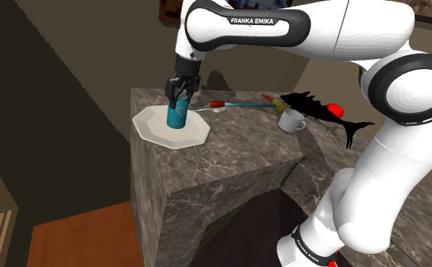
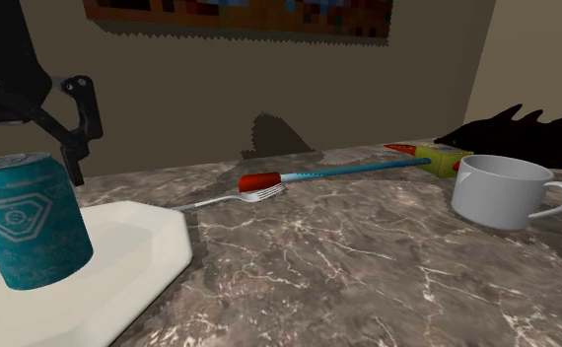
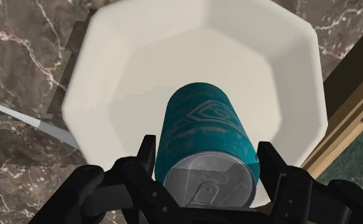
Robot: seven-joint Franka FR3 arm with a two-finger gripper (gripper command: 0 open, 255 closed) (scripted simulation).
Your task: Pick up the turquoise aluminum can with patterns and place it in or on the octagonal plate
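Note:
The turquoise can (image 1: pixel 177 115) with a pale geometric pattern stands nearly upright in the white octagonal plate (image 1: pixel 150 127), near the marble counter's left end in the shoulder view. My black gripper (image 1: pixel 178 92) comes down from above and is shut on the can's top part. In the wrist view the fingers (image 3: pixel 146 156) clasp the can (image 3: pixel 206 130) on both sides below its silver lid, with the plate (image 3: pixel 142 57) underneath. In the second exterior view the can (image 2: pixel 33 222) leans slightly, its base at the plate's (image 2: pixel 121 266) surface; I cannot tell if it touches.
Beyond the plate lie a fork (image 2: pixel 232 196), a red-ended blue-handled tool (image 2: pixel 338 173) and a yellow-green object (image 2: pixel 442 160). A white mug (image 2: pixel 501 192) and a black fish figure (image 2: pixel 526 133) stand further along. The counter (image 1: pixel 230 163) drops off close to the plate.

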